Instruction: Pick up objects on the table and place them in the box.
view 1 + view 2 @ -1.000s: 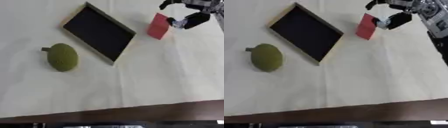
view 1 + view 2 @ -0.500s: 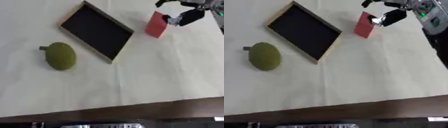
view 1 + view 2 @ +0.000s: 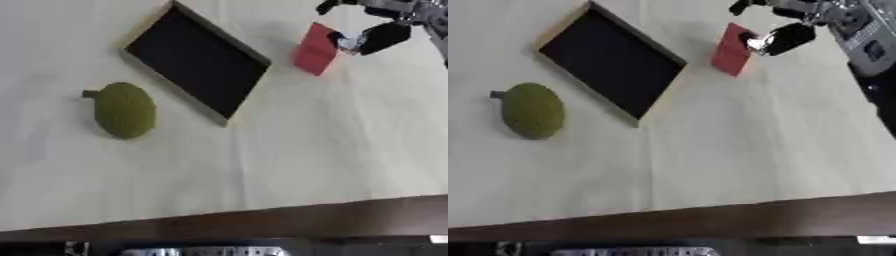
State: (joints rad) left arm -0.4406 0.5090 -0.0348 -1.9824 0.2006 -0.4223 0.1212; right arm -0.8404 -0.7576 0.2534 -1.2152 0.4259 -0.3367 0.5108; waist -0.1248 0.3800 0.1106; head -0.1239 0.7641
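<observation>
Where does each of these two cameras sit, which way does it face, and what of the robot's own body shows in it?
Left eye view: in the robot's head, looking down at the cream table; only the right hand shows, at the upper right, pinching a red block.
Right eye view: beside it in the head, same downward look, scene shifted left; the right hand plus more of the silver forearm.
Shared: the same moment, with the black-lined box and a green round fruit left of it.
</observation>
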